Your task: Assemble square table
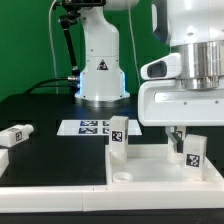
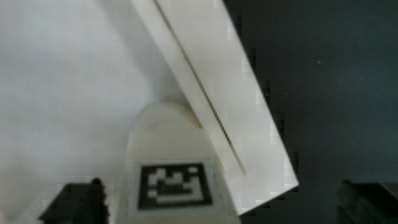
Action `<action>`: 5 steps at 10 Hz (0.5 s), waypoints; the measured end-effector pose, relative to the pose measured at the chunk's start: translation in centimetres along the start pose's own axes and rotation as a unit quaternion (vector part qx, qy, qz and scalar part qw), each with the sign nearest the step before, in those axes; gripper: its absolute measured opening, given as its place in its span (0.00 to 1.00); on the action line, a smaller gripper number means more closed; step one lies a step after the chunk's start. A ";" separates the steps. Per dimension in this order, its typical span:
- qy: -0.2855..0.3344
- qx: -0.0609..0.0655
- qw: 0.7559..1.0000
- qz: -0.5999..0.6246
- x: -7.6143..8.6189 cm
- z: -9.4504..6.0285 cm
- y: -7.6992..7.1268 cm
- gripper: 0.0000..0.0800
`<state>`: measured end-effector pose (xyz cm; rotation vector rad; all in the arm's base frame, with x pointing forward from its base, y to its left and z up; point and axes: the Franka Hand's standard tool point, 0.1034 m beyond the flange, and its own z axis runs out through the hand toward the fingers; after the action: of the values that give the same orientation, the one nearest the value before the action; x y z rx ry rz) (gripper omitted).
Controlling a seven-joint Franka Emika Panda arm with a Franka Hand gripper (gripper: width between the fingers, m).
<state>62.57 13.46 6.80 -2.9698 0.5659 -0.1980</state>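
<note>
The square table panel (image 1: 150, 168) lies flat at the front of the exterior view's right. Two white tagged leg posts stand upright on it, one (image 1: 118, 135) at its far left corner and one (image 1: 193, 152) near its right side. My gripper (image 1: 184, 138) hangs at the top of the right post. In the wrist view that post (image 2: 171, 150) shows end-on with its tag. It sits between my dark fingertips (image 2: 75, 203), closer to one side and touching neither. The gripper (image 2: 219, 205) is open and holds nothing. The panel's raised rim (image 2: 214, 90) runs beside the post.
A loose tagged leg (image 1: 15, 133) lies on the black table at the exterior view's left. The marker board (image 1: 92, 127) lies flat behind the panel, in front of the robot base (image 1: 100, 75). A long white border bar (image 1: 50, 190) runs along the front edge.
</note>
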 end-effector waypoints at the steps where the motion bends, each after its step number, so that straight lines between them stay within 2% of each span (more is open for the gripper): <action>1: 0.000 -0.002 0.999 -0.048 0.0 0.2 0.5 0.81; 2: -0.004 -0.006 0.996 -0.085 -0.4 0.5 1.2 0.81; 5: -0.009 -0.025 0.985 -0.170 -1.7 0.6 -0.5 0.81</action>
<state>61.30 14.64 6.07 -3.0924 0.0587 -0.1864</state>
